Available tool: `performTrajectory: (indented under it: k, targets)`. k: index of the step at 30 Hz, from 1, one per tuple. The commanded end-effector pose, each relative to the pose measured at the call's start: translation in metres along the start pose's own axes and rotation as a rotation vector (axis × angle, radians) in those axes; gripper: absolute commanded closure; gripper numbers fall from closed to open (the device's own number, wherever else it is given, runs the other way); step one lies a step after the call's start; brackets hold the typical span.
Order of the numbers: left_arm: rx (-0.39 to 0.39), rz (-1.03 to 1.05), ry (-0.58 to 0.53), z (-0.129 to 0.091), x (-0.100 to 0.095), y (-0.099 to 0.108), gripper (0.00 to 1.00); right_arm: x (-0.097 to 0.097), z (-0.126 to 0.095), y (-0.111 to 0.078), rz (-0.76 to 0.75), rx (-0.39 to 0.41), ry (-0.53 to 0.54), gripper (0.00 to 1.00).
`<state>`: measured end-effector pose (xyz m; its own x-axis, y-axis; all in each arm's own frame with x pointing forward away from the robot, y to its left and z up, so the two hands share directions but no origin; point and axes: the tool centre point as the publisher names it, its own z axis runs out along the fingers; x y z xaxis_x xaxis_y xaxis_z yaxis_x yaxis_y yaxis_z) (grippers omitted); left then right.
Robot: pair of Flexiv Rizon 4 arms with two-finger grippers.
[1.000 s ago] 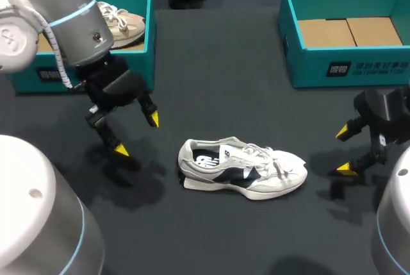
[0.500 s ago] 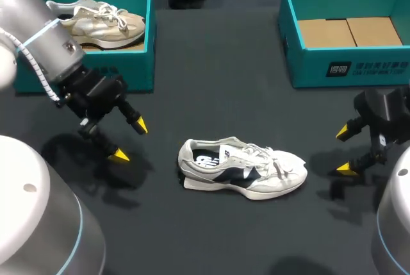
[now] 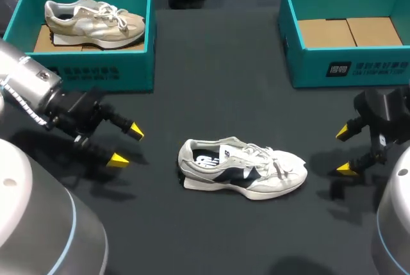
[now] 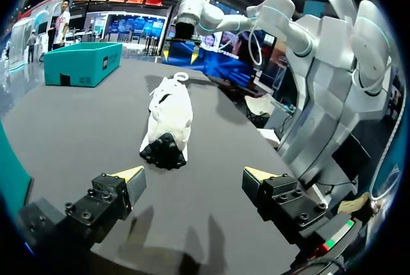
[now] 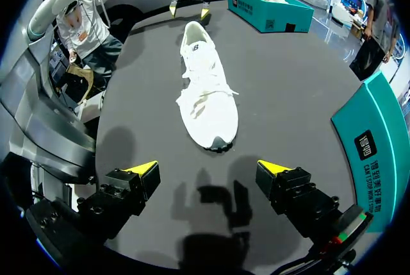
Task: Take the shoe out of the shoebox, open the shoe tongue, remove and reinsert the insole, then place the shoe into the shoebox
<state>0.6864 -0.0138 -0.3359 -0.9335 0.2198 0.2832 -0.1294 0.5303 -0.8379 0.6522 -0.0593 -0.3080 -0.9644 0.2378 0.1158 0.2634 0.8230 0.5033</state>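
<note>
A white shoe with navy side panels lies on its sole in the middle of the dark table, toe toward the right. My left gripper is open, level with the shoe's heel and a short way to its left; in its wrist view the shoe lies heel-first ahead of the empty left gripper. My right gripper is open just right of the toe. The shoe lies toe-first ahead of the right gripper. A second, beige shoe rests in the left teal shoebox.
A second teal box with a cardboard bottom stands at the back right; it also shows beyond the shoe in the left wrist view. The left shoebox sits beyond the shoe in the right wrist view.
My left arm has swung down and to the left, away from the left shoebox, uncovering the beige shoe inside. Its open gripper now sits lower. The right arm and white shoe have not moved.
</note>
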Motion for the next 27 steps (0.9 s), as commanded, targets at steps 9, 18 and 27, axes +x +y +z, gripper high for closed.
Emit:
performTrajectory:
  k: [9,18,27]
  targets:
    - [0.106,0.023,-0.048,0.007,-0.005,0.016,0.00,0.002,-0.001,0.000,0.001,0.002,-0.003,0.00]
    - [0.125,0.054,-0.173,0.015,-0.016,0.031,0.00,0.002,-0.001,0.000,0.001,0.002,-0.003,0.00]
    - [0.125,0.054,-0.173,0.015,-0.016,0.031,0.00,0.002,-0.001,0.000,0.001,0.002,-0.003,0.00]
